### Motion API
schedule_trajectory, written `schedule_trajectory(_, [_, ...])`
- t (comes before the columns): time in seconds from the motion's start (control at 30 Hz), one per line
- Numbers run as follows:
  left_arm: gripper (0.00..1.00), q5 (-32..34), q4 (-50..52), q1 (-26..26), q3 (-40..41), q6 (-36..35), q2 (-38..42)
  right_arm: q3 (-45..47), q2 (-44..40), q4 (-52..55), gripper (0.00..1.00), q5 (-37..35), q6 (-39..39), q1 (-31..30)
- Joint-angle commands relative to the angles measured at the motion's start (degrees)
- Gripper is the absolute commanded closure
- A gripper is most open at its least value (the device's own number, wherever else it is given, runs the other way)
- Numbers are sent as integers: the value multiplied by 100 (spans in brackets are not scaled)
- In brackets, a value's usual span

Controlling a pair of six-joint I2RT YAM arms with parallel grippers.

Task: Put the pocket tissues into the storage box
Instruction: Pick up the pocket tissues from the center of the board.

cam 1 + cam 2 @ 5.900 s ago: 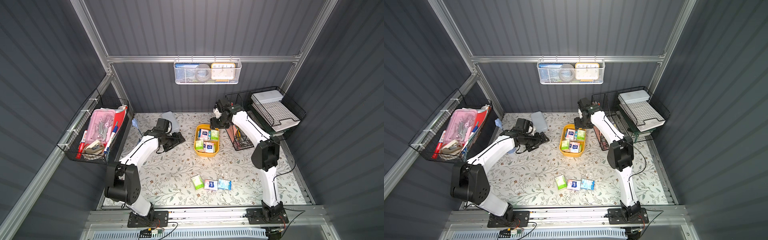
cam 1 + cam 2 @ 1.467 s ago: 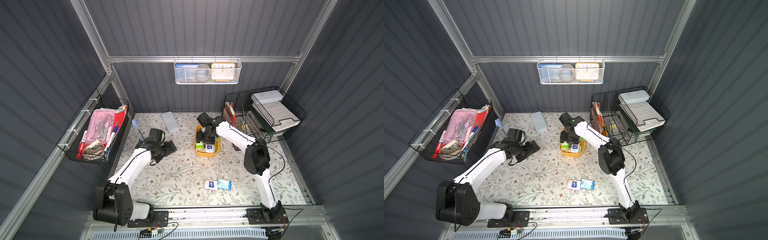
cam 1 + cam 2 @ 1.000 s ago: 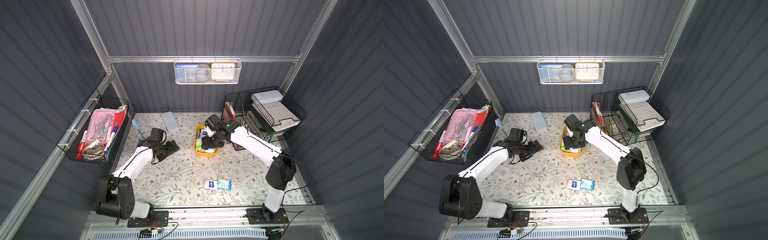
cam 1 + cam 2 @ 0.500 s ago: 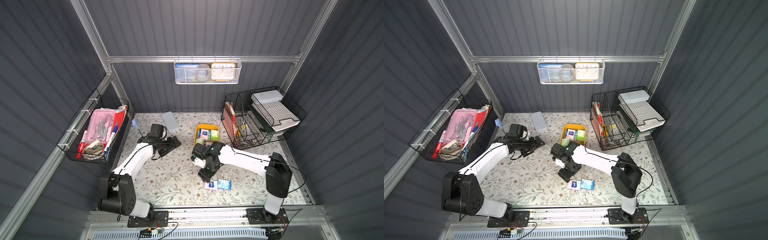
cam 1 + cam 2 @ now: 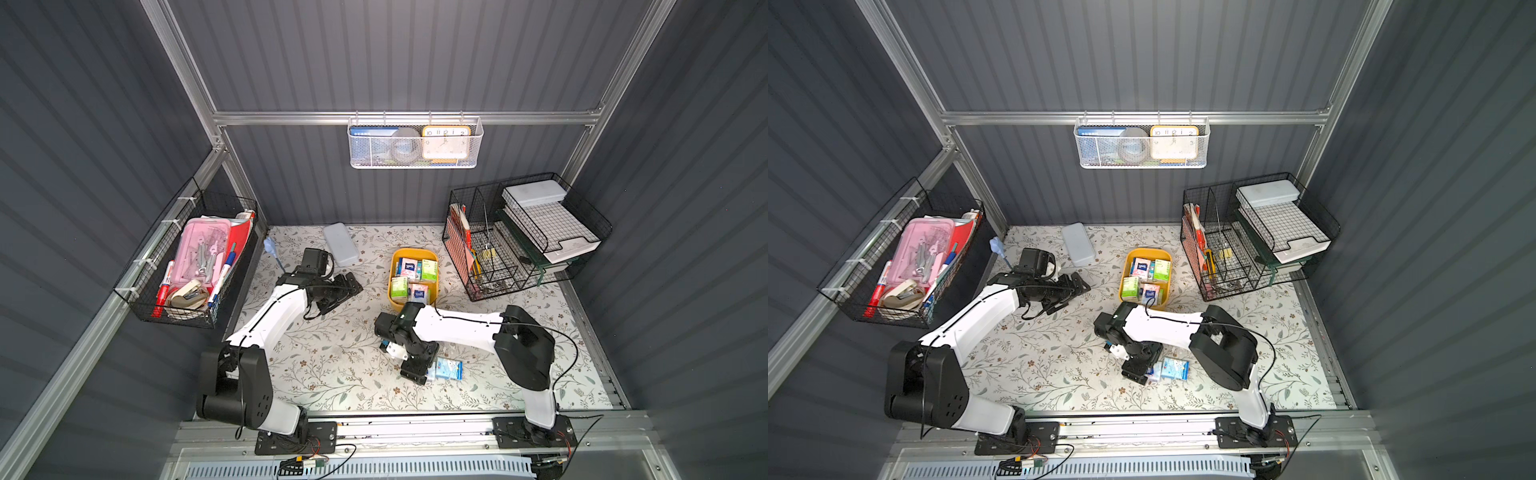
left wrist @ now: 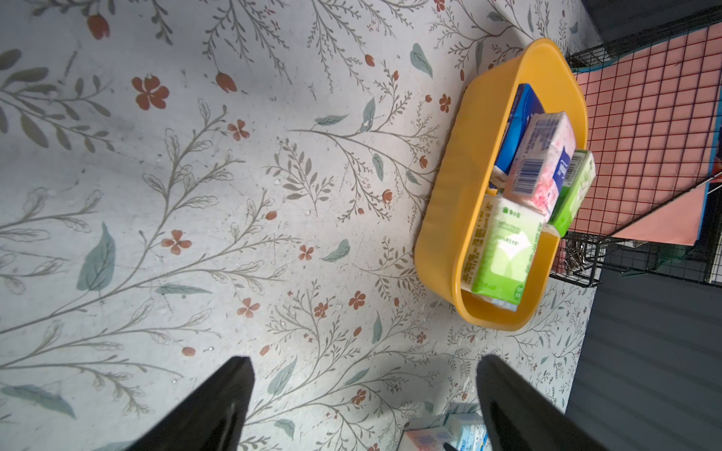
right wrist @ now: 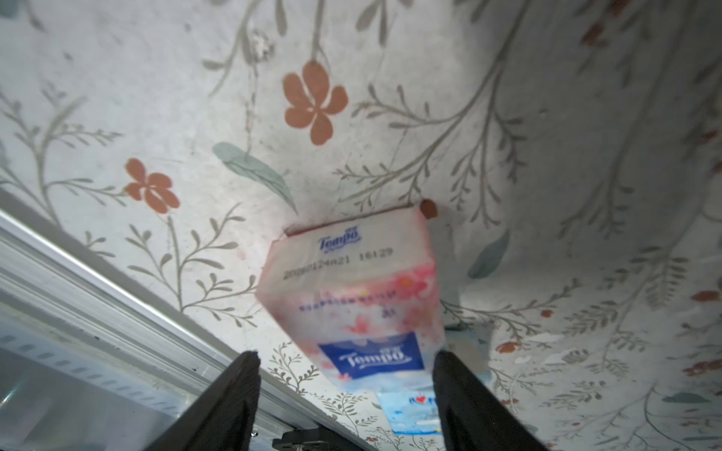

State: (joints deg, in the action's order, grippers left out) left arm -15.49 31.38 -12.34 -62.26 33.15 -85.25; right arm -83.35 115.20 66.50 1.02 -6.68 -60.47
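Since half a second ago the right gripper (image 5: 419, 369) has come down from mid-mat to just over the two loose packets near the front rail. A second ago it was at the storage box (image 5: 433, 254). Its jaws stand apart and are not clamped. In the right wrist view the pink-white packet (image 7: 351, 296) lies between them on the floral mat (image 7: 156, 97) and reaches out past the tips. There is a clear gap to one finger (image 7: 238, 394), while the other finger (image 7: 459, 394) sits right at the packet's edge. The blur there leaves it unclear whether they touch. The light blue packet (image 7: 414, 414) shows by that second finger, partly hidden. In both top views it (image 5: 449, 369) (image 5: 1176, 369) lies just outside the jaws, close against the pink-white one. The storage box stands well behind these jaws, back past the wrist. The left gripper (image 5: 347, 286) is in much the same spot as before. Its jaws are spread wide, with only bare mat between them in the left wrist view (image 6: 363, 390). From there the storage box (image 6: 449, 195) lies well beyond the tips and off to one side. It holds a lime green packet (image 6: 500, 254), a pink packet with a barcode (image 6: 541, 164) and a dark blue packet (image 6: 519, 121), all stacked loosely and tilted against each other. Just inside one finger's tip, at the frame edge, the loose packets peek in.
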Motion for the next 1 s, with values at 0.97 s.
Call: schedule_trajectory(0.97, [6,5,193,32,-59,34,93,-446,350,163,56,-263,-82,198])
